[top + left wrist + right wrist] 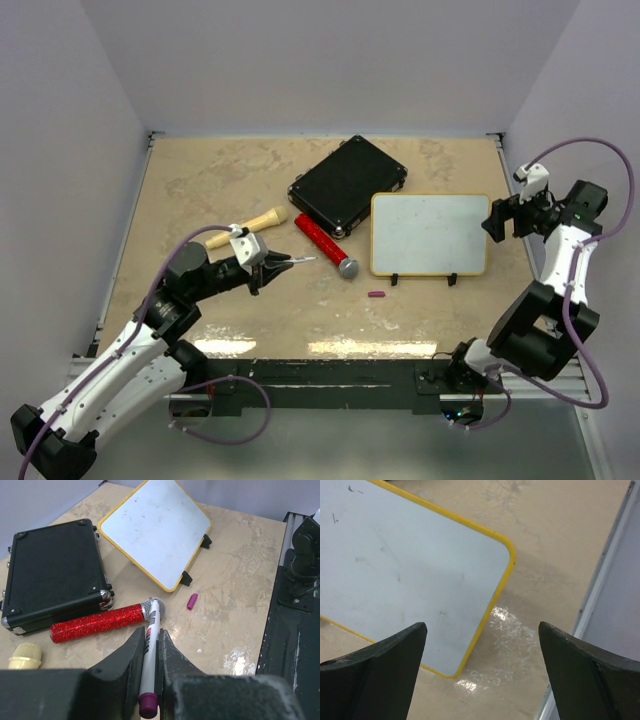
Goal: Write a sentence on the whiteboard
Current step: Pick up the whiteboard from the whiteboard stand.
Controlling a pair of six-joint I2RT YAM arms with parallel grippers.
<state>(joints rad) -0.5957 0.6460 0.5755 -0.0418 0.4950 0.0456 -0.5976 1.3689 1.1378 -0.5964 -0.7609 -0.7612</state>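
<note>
My left gripper (150, 641) is clenched on a white marker (149, 655), its tip pointing toward the silver head of a red glitter microphone (325, 243). My right gripper (481, 627) is spread wide, grasping nothing, above the right rounded corner of the whiteboard (430, 233), close to the table's (200, 180) right border. The whiteboard lies right of centre, its left edge near a black case (347, 183). A purple cap (376, 295) lies on bare tabletop before its front edge.
</note>
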